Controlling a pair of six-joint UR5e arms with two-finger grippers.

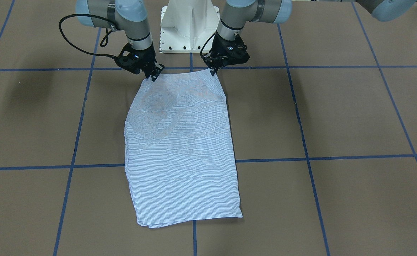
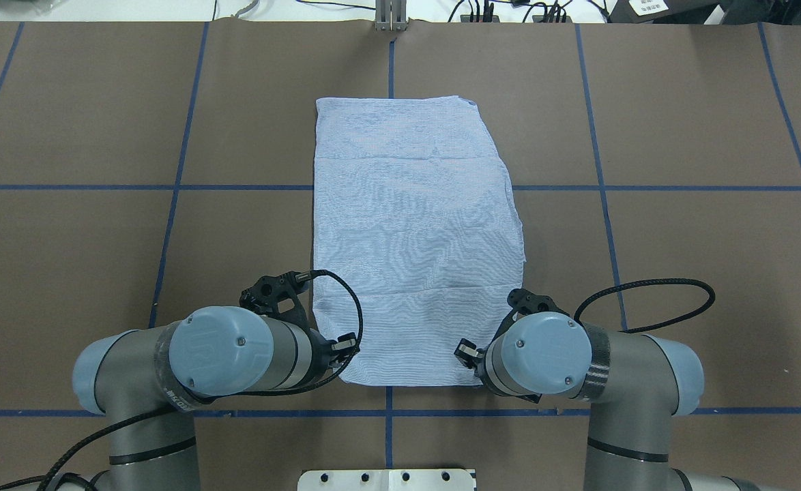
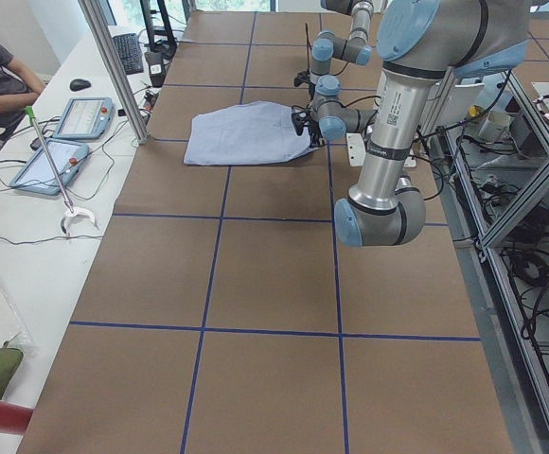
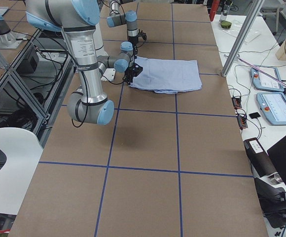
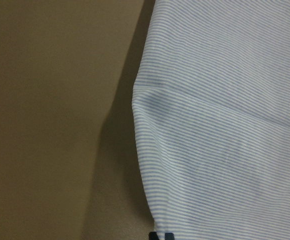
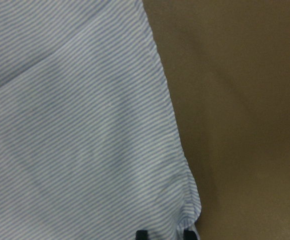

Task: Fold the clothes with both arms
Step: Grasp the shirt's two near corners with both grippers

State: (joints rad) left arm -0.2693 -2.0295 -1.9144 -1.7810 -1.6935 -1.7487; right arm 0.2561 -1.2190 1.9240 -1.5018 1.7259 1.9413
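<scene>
The striped shirt (image 1: 180, 149) lies flat as a long panel straight out from the white pedestal base (image 1: 189, 25). The left gripper (image 1: 214, 71) is pinched narrow on its base-side corner, while the right gripper (image 1: 154, 75) straddles the other, tips slightly apart, clamp unclear. Confirm both holds, then lift level and carry together away from the base, edge taut.

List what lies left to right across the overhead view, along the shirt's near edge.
left arm → left pincer → striped shirt → right pincer → right arm
</scene>
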